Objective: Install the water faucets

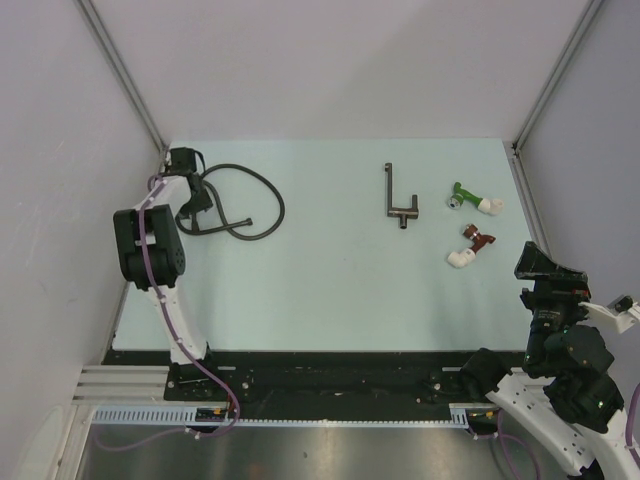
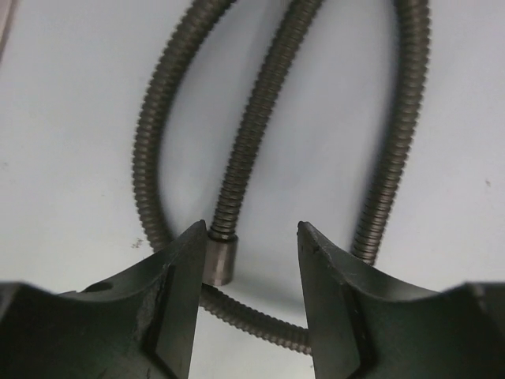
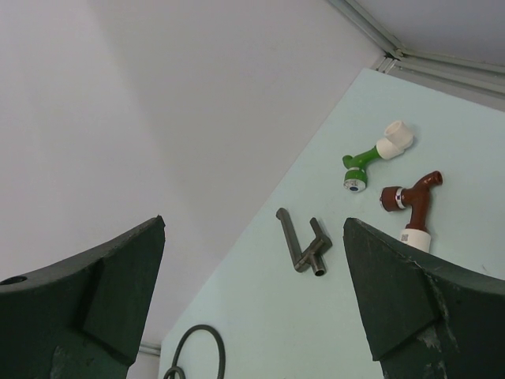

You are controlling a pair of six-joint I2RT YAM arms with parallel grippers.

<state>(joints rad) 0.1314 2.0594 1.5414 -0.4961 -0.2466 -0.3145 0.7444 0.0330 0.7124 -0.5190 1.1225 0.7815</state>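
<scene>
Straddling smooth metal collar [image 2: 222, 260] of ribbed hose [image 2: 252, 134], left gripper [image 2: 250, 230] half-open, not clamped. Right gripper [image 3: 254, 225] wide open, empty. Slim dark metal faucet [image 1: 398, 200], thin arm on T-body, flat on table [image 1: 330, 300], left of green fitting [image 1: 470, 198].

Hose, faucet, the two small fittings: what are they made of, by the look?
Hose: looks like corrugated metal, dull grey-brown, fine ribs and a smooth end sleeve. Faucet: likely metal, dark matte, thin rigid arm. Green fitting and dark-red fitting: probably plastic, solid colour with white ends.
</scene>
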